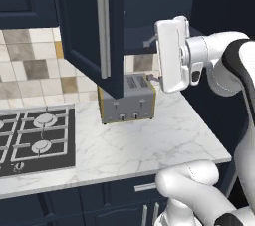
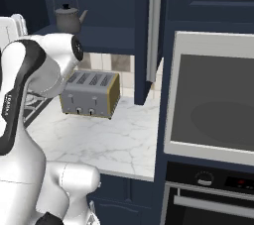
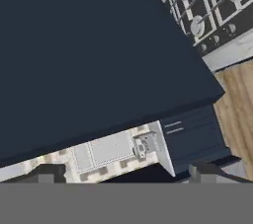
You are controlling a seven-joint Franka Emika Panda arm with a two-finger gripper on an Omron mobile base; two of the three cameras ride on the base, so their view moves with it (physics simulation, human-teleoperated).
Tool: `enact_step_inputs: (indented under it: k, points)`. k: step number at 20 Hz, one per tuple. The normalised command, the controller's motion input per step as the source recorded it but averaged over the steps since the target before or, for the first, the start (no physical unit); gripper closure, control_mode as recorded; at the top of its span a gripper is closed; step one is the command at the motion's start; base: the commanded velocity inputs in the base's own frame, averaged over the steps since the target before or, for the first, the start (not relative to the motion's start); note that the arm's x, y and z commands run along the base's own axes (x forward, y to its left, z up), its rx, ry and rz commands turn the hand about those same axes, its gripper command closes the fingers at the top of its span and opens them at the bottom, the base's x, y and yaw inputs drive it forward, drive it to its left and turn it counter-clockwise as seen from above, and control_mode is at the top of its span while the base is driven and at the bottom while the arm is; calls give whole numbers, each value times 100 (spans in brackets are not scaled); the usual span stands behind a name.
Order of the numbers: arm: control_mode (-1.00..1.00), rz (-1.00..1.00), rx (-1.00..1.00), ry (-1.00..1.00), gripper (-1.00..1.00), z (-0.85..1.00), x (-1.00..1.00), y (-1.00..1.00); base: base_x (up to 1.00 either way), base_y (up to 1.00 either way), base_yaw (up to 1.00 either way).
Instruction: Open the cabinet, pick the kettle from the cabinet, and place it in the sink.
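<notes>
Cabinet (image 1: pixel 89 26) door is standing open, gripper (image 1: pixel 149 60) jaws spread wide, gripping nothing.
You're seeing the kettle (image 2: pixel 67 15) inside on the shelf from the right; the left view is hiding it behind the door.

Toaster (image 1: pixel 127 101) top left was hidden behind open cabinet (image 1: pixel 92 26) door; hob (image 1: pixel 35 138) cut off at pic's left edge; claw's tips barely showed.

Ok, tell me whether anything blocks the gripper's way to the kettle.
Nothing visible does. The cabinet doors are swung open and the kettle stands alone on the exposed shelf. The open gripper is level with the opening. The toaster is below on the counter.
</notes>
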Motion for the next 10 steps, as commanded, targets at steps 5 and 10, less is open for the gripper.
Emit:
enact_step_inputs:
  k: [5, 10]
  points:
    - [-100, 24, 6, 7, -100, 0, 46, 19, 0, 0, 0]
    - [-100, 20, -1, 0, -100, -3, 33, 50, 0, 0, 0]
